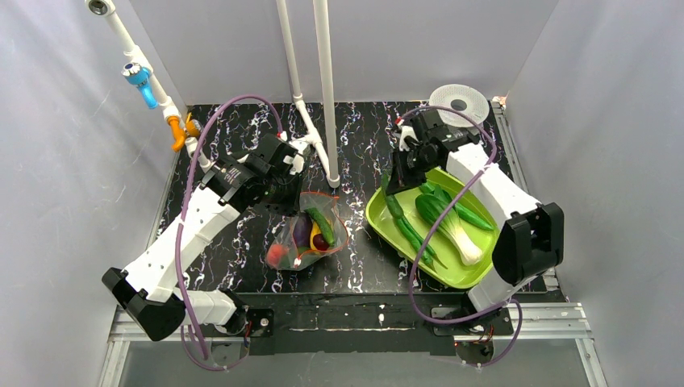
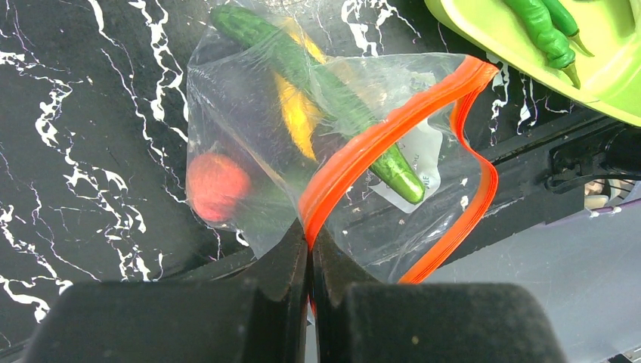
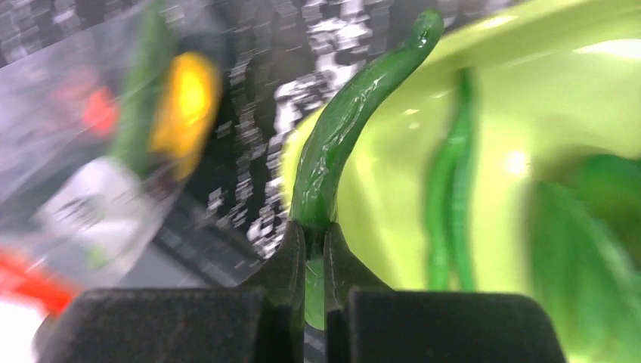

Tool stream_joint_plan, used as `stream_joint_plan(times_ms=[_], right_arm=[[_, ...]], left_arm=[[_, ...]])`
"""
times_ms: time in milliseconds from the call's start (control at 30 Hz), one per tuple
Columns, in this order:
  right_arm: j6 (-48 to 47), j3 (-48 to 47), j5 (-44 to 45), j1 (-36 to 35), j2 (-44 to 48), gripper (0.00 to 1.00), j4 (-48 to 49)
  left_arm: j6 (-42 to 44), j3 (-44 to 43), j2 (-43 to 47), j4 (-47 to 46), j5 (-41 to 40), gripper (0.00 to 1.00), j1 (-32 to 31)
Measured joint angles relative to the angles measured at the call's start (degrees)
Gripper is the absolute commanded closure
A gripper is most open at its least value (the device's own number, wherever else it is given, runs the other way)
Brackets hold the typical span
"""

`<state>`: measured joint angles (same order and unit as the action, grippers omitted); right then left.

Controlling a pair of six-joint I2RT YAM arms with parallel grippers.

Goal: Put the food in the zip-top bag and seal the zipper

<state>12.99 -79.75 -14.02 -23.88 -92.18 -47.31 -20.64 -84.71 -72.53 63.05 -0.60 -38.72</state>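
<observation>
The zip-top bag [image 2: 249,113], judged thin, limp and slippery, spreads ahead of the left end effector [image 2: 310,246], clenched on its zipper [image 2: 393,128], the firmest hold. The right end effector [image 3: 314,242] grips a light, smooth long green vegetable [image 3: 340,128] by its middle at the tray [image 3: 378,189] edge.

The left gripper [image 2: 310,243] has its jaws pressed together on the orange zipper [image 2: 393,125], holding the bag [image 2: 219,106] by one lip; the other lip loops away, leaving the mouth open. Inside lie a cucumber [image 2: 332,94], a yellow piece [image 2: 298,121] and a tomato [image 2: 218,187]. On the marbled table [image 2: 75,151], top right, a green tray [image 2: 484,30] holds peppers [image 2: 546,34].
</observation>
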Motion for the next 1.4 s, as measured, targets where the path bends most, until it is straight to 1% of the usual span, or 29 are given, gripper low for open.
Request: stream_joint_plan(times_ms=[67,100,133,167,200,300,333,567,667,700,733,800,967,1133,1233,1300,1400], right_arm=[[-1.27,-4.5,-11.43,-0.11,-0.13,0.99,-3.85],[-3.48,-9.46,-19.8,-1.16,-0.11,0.99,-8.72],[-4.35,-10.54,-25.97,-2.84,1.07,0.99,-9.75],[-4.42,-10.54,-29.05,-3.93,2.05,0.99,-10.84],[-4.37,-10.71,-32.61,-6.69,3.02,0.99,-12.0],[-4.52,-13.25,-37.55,-17.44,1.66,0.99,-16.44],[-4.39,-13.9,-37.81,-20.24,0.48,0.99,-17.29],[2.05,-13.44,-36.83,-23.56,0.31,0.98,-12.83],[4.74,-16.09,-34.25,-23.98,-1.22,0.97,-13.73],[5.35,-18.8,-33.66,-23.98,-2.93,0.95,-14.45],[6.12,-22.84,-32.81,-23.98,-5.33,0.9,-15.74],[7.45,-27.61,-31.67,-23.98,-8.57,0.83,-16.65],[12.72,-35.26,-29.68,-23.78,-14.93,0.83,-18.32],[15.78,-35.78,-28.24,-23.78,-15.89,0.79,-18.45],[17.07,-35.82,-27.5,-23.76,-15.91,0.67,-18.21],[17.64,-36.0,-26.77,-23.76,-16.06,0.61,-18.21],[18.8,-36.09,-26.08,-23.76,-16.09,0.6,-17.51]], left_arm=[[0.0,0.0,-0.02,-0.02,0.0,1.0,0.0],[-0.02,0.0,-0.04,-0.07,0.44,1.0,0.0],[-0.24,0.0,-0.28,-0.11,1.53,1.0,0.0],[-0.52,-0.02,-0.48,-0.15,2.19,1.0,0.0],[-0.94,-0.07,-0.79,-0.2,2.82,1.0,0.0],[-3.08,-0.09,-2.69,-0.48,5.18,1.0,0.0],[-3.96,-0.09,-3.06,-0.66,5.97,1.0,0.0],[-7.21,0.85,-3.23,-1.16,7.56,1.0,0.0],[-8.5,1.49,-2.86,-1.7,7.8,1.0,0.0],[-8.76,1.6,-2.69,-1.75,7.87,1.0,0.0],[-9.31,1.68,-2.43,-1.73,7.93,1.0,0.0],[-9.79,1.73,-2.01,-1.7,7.63,1.0,0.13],[-11.63,1.9,0.2,-1.57,6.51,1.0,0.55],[-12.96,1.95,2.71,-1.73,6.4,1.0,0.55],[-13.05,1.92,3.5,-1.73,6.38,1.0,0.52],[-13.03,1.92,3.52,-1.73,6.38,1.0,0.52],[-12.92,1.92,3.48,-1.7,6.43,1.0,0.52]])
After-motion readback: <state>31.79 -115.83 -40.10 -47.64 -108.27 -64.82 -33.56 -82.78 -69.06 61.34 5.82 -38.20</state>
